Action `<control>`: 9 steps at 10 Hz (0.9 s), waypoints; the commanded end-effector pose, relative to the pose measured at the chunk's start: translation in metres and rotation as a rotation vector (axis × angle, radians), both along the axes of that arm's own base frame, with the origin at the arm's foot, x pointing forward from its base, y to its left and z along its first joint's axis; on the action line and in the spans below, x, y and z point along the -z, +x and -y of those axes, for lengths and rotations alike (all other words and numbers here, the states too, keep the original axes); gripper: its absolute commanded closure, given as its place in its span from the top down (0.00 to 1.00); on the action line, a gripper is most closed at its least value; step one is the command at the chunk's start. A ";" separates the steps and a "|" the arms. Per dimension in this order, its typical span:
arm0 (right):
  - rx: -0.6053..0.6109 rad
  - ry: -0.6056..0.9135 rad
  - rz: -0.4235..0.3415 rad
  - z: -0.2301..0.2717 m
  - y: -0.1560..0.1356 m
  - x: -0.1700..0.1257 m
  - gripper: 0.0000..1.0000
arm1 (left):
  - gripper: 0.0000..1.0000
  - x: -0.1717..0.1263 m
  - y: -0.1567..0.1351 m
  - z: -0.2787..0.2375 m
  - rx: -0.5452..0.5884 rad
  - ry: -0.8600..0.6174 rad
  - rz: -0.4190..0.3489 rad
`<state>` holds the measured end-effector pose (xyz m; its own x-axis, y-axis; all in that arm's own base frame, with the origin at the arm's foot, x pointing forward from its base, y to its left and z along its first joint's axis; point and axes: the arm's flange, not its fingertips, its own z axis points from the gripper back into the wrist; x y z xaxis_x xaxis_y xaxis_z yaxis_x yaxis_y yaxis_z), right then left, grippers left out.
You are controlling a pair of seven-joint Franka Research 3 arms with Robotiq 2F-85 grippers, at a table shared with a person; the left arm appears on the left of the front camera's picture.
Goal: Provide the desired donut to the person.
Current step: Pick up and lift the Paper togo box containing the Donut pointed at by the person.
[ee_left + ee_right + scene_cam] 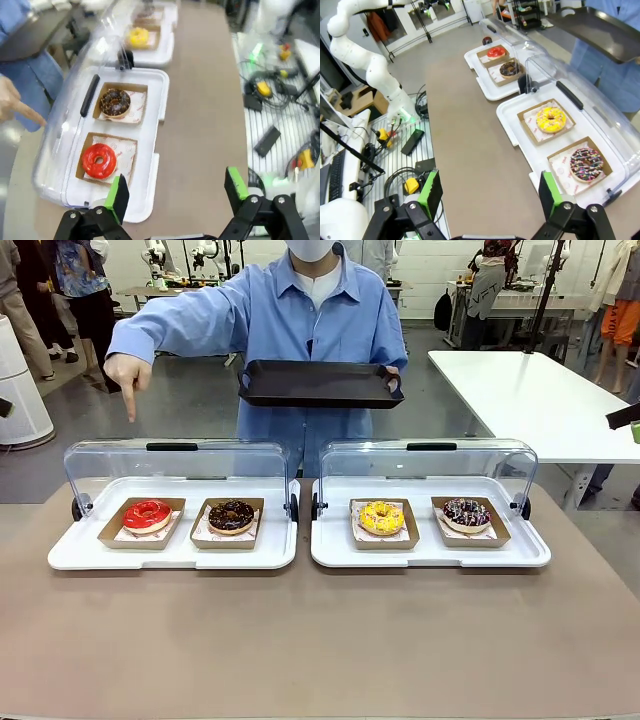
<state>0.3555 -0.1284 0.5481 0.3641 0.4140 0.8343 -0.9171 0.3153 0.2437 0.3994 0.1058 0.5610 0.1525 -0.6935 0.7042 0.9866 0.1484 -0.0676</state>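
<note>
The person point(310, 310) in a light blue shirt stands at the far side, holding a black tray point(318, 383) in one hand. Their other hand point(127, 375) points a finger down over the left end of the left case, above the red donut point(147, 513). Beside it lies a chocolate donut point(231, 515). The right case holds a yellow donut point(381, 517) and a dark sprinkled donut point(466, 513). My left gripper point(177, 192) hovers open near the red donut point(99, 160), by the table's left end. My right gripper point(490, 195) is open, short of the sprinkled donut point(586, 164).
Each donut sits in a brown paper tray on a white base point(170, 555) point(430, 552), with the clear lids point(175, 465) point(428, 462) tipped up at the back. A white table point(530, 390) stands far right. Cables and tools point(270, 100) lie beside the table.
</note>
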 end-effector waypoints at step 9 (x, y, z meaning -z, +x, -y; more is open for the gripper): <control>-0.003 0.005 0.002 0.000 -0.001 0.000 1.00 | 1.00 0.143 0.030 0.105 0.289 0.765 0.105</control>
